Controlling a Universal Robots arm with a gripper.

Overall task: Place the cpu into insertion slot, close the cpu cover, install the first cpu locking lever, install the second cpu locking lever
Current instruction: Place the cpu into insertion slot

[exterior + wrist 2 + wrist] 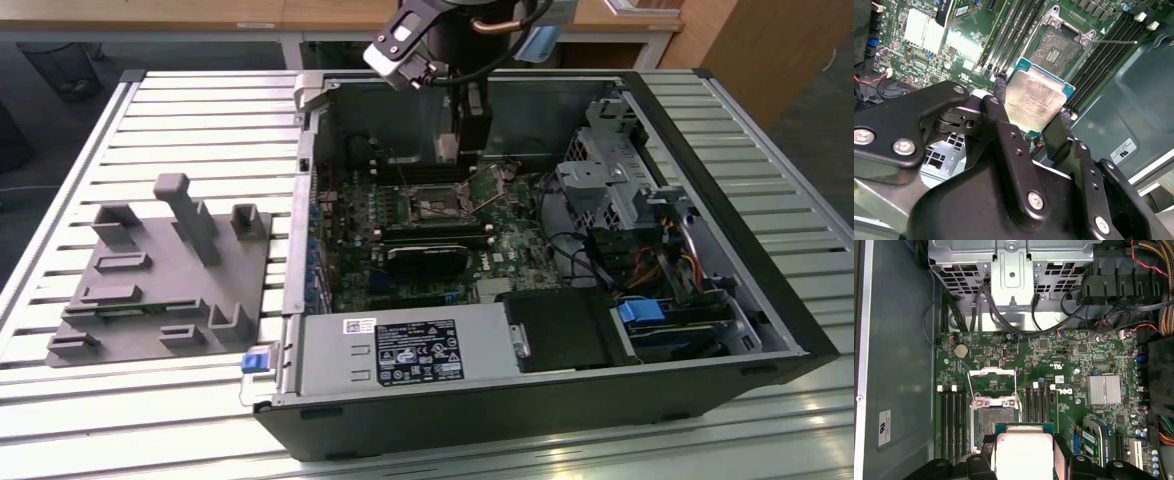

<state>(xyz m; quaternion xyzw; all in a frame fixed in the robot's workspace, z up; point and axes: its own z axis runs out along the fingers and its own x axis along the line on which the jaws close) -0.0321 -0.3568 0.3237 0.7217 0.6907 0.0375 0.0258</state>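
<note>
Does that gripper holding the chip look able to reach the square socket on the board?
Probably yes: the gripper, shut on the cpu, hangs near the insertion slot, whose cpu cover stands open; nothing seems to lie between them.

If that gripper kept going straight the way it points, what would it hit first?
Likely the motherboard, at or just beside the insertion slot; the cpu that the gripper holds would touch first. Depth is hard to judge.

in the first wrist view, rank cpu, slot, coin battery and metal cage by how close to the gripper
1. cpu, held in the gripper.
2. slot, on the board just beyond the cpu.
3. coin battery, past the slot, near the board's edge.
4. metal cage, off the board.
</note>
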